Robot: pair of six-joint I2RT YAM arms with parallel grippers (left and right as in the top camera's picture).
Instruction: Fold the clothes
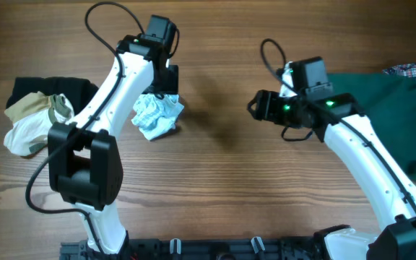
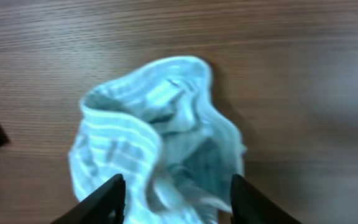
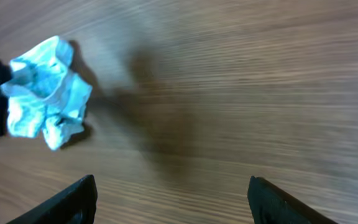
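Small pale blue-and-white striped garment (image 1: 157, 115) bunched into a lump on the wooden table (image 1: 222, 188), left of centre, toward the far edge. No clear long axis while crumpled; ridges and folds running every way. Thin soft cloth with fine stripes, likely to flop and to slide on the smooth wood. Left gripper (image 2: 179, 200) directly above it, jaws released and spread, one finger at each side of the lump's near part in the left wrist view, cloth between and below them; contact impossible to tell. Right gripper (image 3: 176, 200) well apart, right of centre, jaws also released and wide, nothing between them, bare wood beneath. Left arm clearly nearer, so probably first to pinch. Judged as early: nothing flattened or folded yet, and likely needs spreading flat before any fold. Elsewhere: dark green garment (image 1: 388, 94) at the right edge, plaid piece (image 1: 414, 70) by the far right corner, black garment (image 1: 49, 88) and cream garment (image 1: 31, 126) heaped near the left edge.
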